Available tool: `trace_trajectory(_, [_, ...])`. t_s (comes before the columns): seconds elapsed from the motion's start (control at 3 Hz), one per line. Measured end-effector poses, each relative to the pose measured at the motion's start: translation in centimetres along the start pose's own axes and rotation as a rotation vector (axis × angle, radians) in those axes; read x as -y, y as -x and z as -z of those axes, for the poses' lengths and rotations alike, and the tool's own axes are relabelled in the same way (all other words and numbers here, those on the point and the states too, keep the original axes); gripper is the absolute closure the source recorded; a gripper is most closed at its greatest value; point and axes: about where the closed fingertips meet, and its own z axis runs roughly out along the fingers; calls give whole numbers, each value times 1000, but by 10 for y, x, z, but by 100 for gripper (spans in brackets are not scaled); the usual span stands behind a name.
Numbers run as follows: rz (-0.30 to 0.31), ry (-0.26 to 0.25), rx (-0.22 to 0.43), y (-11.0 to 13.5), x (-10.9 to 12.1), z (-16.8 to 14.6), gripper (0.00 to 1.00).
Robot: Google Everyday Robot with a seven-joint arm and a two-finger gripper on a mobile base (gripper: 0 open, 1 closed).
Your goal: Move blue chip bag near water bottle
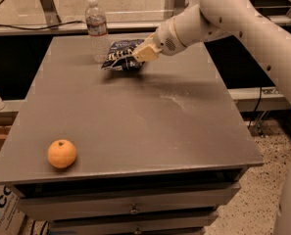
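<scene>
The blue chip bag (120, 54) is dark navy with white lettering and sits at the far side of the grey table (135, 116), just right of the water bottle (97, 29). The bottle is clear with a white cap and stands upright near the table's far left edge. My gripper (134, 56) reaches in from the upper right on a white arm and is shut on the bag's right edge. The bag's left edge almost touches the bottle's base. I cannot tell whether the bag rests on the table or is slightly lifted.
An orange (62, 153) lies near the table's front left corner. A metal railing (47, 4) and a black cable run behind the table. Drawers (130, 207) sit under the tabletop. A cardboard box (0, 212) stands on the floor at lower left.
</scene>
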Motion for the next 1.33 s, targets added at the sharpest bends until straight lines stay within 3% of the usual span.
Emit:
trace_trajectory(0.33, [0, 31, -20, -1, -6, -5, 84])
trace_trajectory(1.33, [2, 110, -73, -7, -24, -17, 13])
